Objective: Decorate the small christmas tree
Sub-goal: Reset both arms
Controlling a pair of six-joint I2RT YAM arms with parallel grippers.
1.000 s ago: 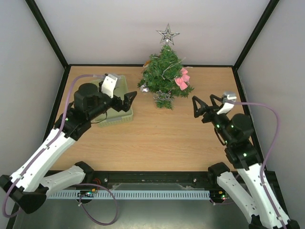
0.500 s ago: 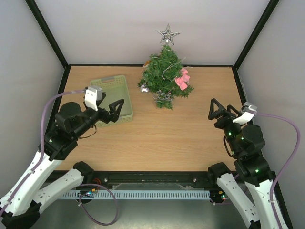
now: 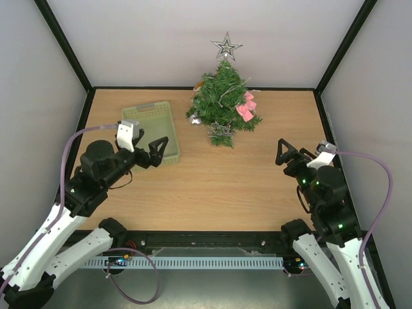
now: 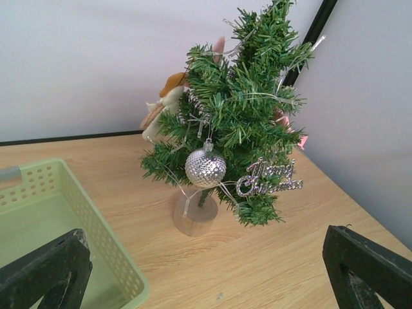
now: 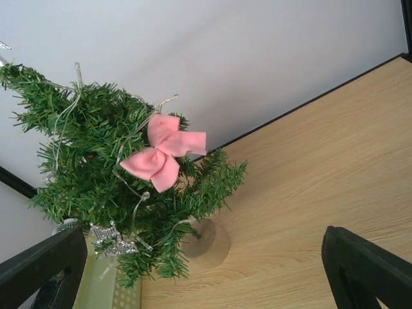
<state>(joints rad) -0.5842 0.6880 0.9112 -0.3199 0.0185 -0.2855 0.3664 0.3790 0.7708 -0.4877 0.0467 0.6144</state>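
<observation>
Left gripper (image 3: pixel 158 147) and right gripper (image 3: pixel 288 153), black 2-finger type, were found spread apart and empty, both drawn back toward the bases. The small dark green artificial christmas tree (image 3: pixel 224 103) was left standing at the table's far edge, already dressed. The pale green perforated plastic basket (image 3: pixel 149 123) appeared emptied. Task was judged essentially done.

Lighting: bright, even and diffuse in all three views, falling from above. Shadows: soft and short; a faint one lies on the table (image 3: pixel 212 187) just under the tree (image 3: pixel 223 96). Overhead view: sharp edge to edge. Left wrist view: tree in crisp focus, small bright highlights on the silver ball (image 4: pixel 205 167). Right wrist view: wall (image 5: pixel 257 51) shades from white to grey; needles slightly soft.
</observation>
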